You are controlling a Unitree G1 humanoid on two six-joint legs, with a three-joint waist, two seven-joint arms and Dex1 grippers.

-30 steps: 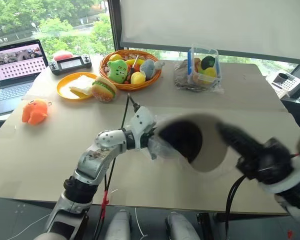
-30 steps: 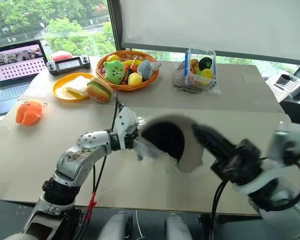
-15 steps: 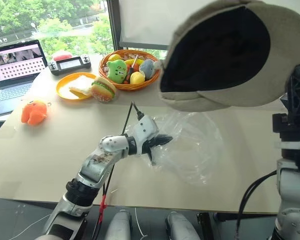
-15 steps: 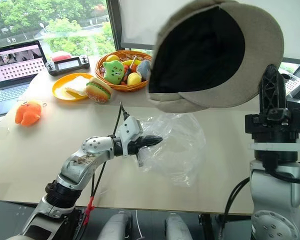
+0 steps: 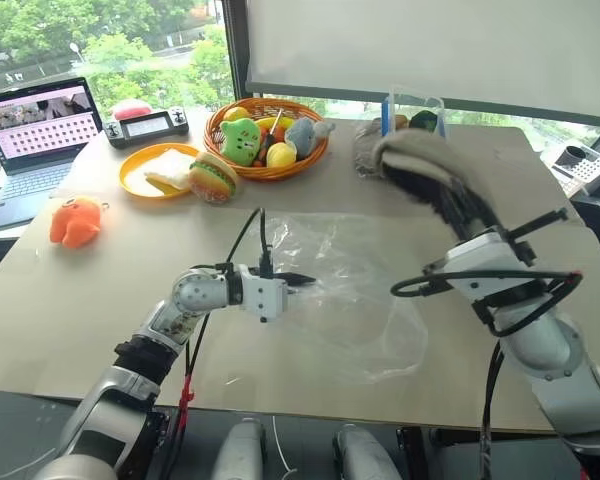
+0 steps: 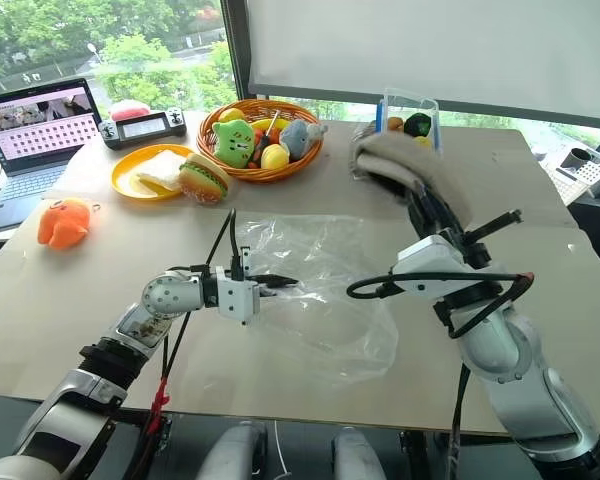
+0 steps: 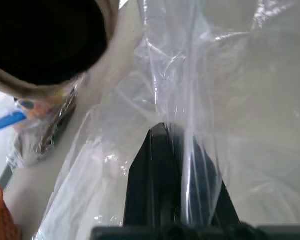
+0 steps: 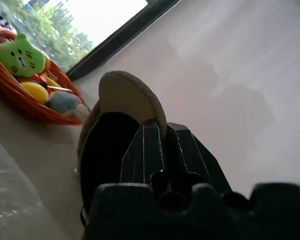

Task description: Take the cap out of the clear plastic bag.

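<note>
Beige table [image 5: 100, 300] by a bright window. Left gripper [image 5: 302, 279] pinches the clear plastic bag [image 5: 360, 300], lying flat and seemingly empty. Right gripper [image 8: 160, 137] clamps the cap [image 5: 420, 160] (held aloft).

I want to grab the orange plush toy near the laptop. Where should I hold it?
Grab the orange plush toy around its round middle, coming straight down from above. It lies low on the table, with open space all round it, so a hand fits on both sides.
</note>
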